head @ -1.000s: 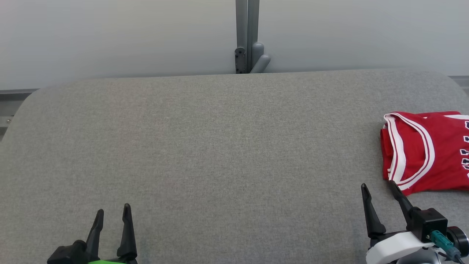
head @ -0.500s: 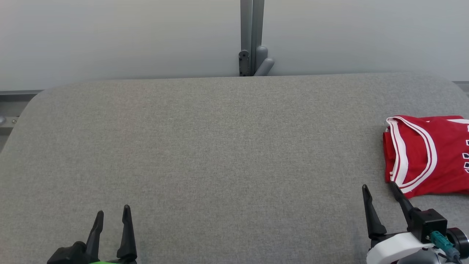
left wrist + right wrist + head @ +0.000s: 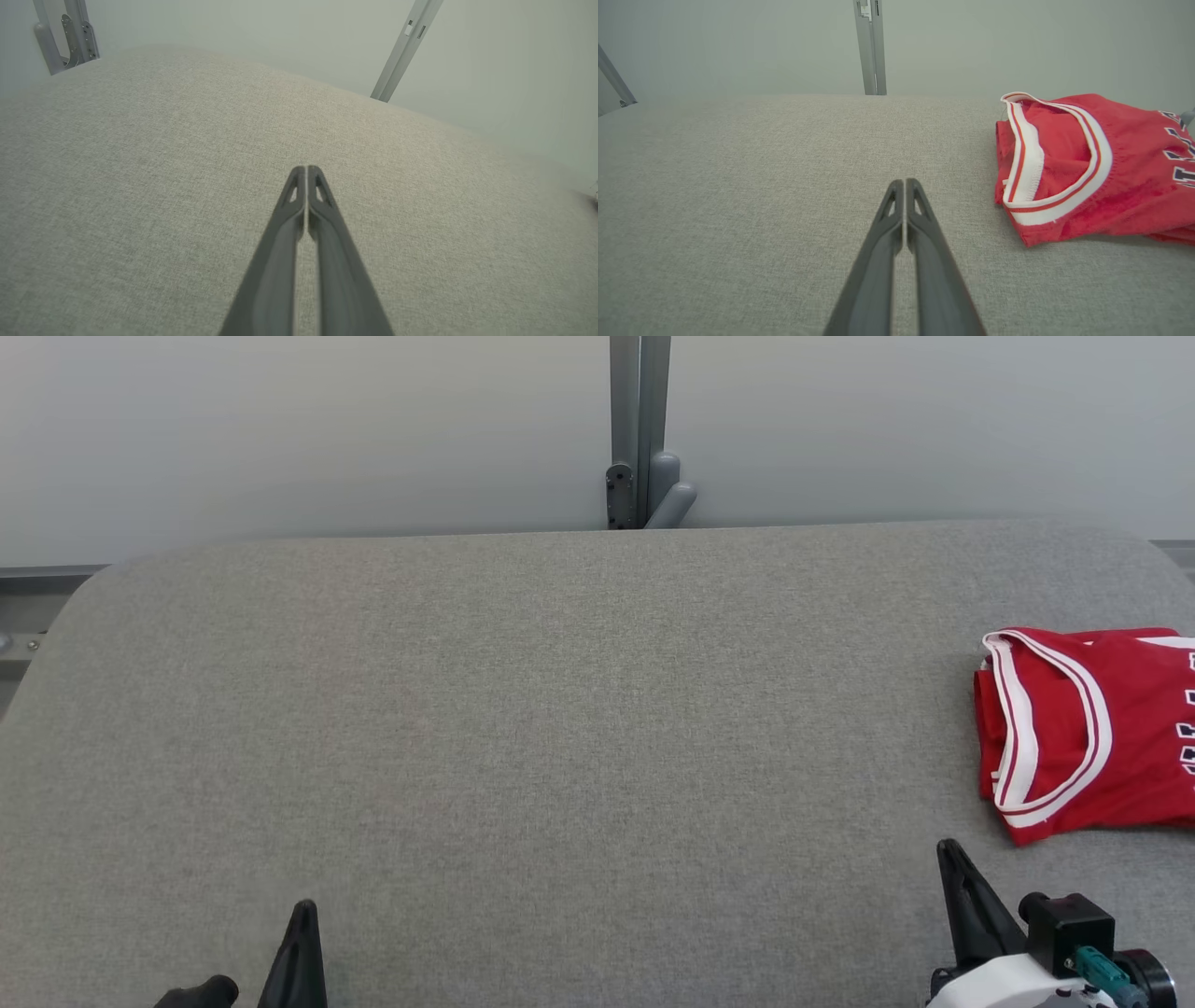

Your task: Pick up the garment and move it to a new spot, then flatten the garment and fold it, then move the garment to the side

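You see garment (image 3: pixel 1083 728) folded at desk (image 3: pixel 560 709) right side: task approx. done. Left gripper (image 3: pixel 306 170), right gripper (image 3: pixel 904 183): fingers pressed together, w/ nothing held.

One garment (image 3: pixel 1083 728), a red jersey, lies at the right edge of the head view. One grey counter (image 3: pixel 560 709). Two tools: the left tool (image 3: pixel 305 170) and the right tool (image 3: pixel 904 182), each with two dark fingers (image 3: pixel 280 261). Two metal posts, at the upper left (image 3: pixel 70 32) and upper right (image 3: pixel 402 51) of the left wrist view.
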